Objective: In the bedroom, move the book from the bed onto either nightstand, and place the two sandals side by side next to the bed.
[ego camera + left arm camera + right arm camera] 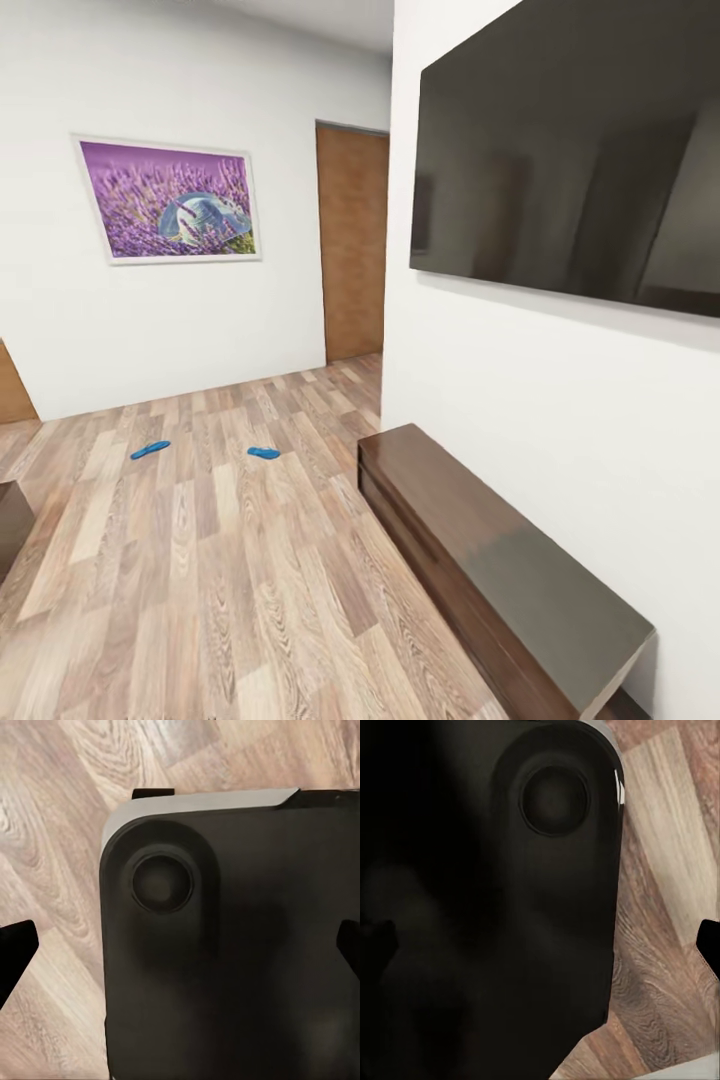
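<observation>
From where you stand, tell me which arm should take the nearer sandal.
Probably the left. Both sandals lie on the floor ahead, left of centre in the head view; the right-hand sandal looks slightly nearer, the other sandal lies further left. The long cabinet crowds the right side. Both are far off, so drive closer first.

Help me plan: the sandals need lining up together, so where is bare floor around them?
Bare planks lie between the left sandal and right sandal, and in front of both toward the camera. It is tighter at right, beside the long dark cabinet against the wall under the television.
</observation>
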### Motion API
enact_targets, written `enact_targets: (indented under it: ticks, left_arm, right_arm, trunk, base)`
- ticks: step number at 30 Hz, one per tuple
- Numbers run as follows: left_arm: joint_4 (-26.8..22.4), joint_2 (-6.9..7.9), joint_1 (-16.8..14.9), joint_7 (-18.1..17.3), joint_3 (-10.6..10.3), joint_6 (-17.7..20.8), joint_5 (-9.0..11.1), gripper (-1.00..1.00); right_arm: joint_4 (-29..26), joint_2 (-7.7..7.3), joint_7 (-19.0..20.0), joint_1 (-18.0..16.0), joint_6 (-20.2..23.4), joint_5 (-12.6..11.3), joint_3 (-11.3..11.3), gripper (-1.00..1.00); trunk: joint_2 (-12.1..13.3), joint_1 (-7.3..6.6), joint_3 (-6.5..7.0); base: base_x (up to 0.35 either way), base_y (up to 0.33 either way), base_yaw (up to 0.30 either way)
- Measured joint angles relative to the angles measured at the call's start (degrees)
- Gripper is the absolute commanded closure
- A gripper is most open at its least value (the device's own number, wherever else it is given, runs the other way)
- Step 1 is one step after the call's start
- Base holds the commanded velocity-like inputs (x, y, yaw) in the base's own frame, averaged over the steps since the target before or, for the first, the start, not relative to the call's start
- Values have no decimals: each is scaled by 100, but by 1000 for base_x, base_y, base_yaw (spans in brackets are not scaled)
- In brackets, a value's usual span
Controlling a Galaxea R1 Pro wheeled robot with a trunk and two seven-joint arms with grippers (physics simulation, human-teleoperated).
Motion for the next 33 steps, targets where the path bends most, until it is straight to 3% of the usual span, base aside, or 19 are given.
enact_targets:
  ticks: [23,27,33]
  left_arm:
    - [0,-5,1,0,-2,-5,8,-100]
    - [0,-128,0,0,-9,-25,7,-100]
    - [0,-152,-1,0,-8,-32,8,-100]
  right_arm:
    - [0,-1,0,0,-1,0,-4,-100]
    - [0,-11,0,0,-1,0,3,-100]
    - [0,-16,0,0,-1,0,-1,-100]
  trunk:
    - [0,0,0]
    - [0,0,0]
    - [0,0,0]
  base:
    - [0,0,292]
    - [0,0,292]
    - [0,0,292]
